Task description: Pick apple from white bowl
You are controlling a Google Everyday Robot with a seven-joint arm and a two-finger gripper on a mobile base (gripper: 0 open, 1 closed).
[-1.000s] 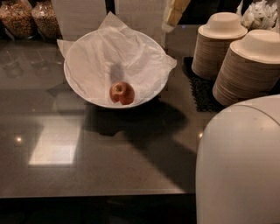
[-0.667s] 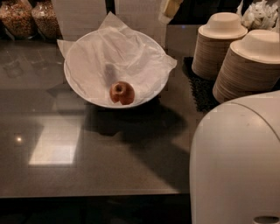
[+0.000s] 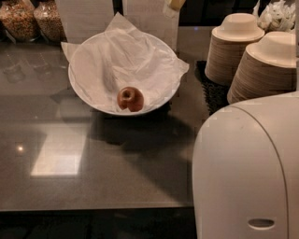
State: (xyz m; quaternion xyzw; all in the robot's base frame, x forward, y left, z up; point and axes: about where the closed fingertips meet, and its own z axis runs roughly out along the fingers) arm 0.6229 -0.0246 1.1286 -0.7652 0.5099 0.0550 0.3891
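counter (image 3: 93,186): carries white bowl (image 3: 71,81) | arm housing (image 3: 247,168): near-right of bowl, well apart | tool (image 3: 174,4): beyond bowl's far-right rim, at top edge; open or closed, cannot tell | apple (image 3: 130,99): inside bowl, near side; lies nearward-left of tool

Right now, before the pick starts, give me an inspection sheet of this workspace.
Surface: dark glossy counter, with a bright light reflection at left.
Job's things: apple lies on the paper lining, near side of the bowl.
Clutter: two beige bowl stacks at right on a black mat; two jars at far left.
Gripper: at the top edge, beyond the bowl, clear of the apple.
Cables: nothing seen.
Surroundings: white robot casing fills the near right.
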